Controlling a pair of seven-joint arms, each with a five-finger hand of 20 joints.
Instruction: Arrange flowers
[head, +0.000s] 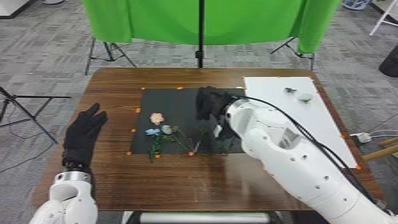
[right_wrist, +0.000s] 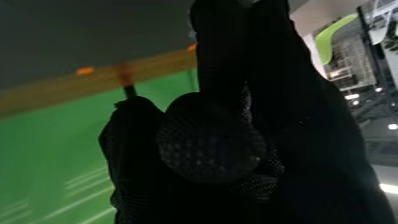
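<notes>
Several flowers (head: 157, 118) were laid near the mat's (head: 173, 102) left edge. Left hand (head: 81, 132) was held open by the table's (head: 178, 187) left edge; right hand's (head: 211, 103) grip, over the mat, could not be told.

From my remote seat I see the mat (head: 176, 101) on the table (head: 124, 182), the sheet (head: 298, 127) to its right; flowers (head: 157, 118) lie on the mat's left part, two small items (head: 306, 97) on the sheet's far half, the curtain (head: 160, 22) behind the table
</notes>
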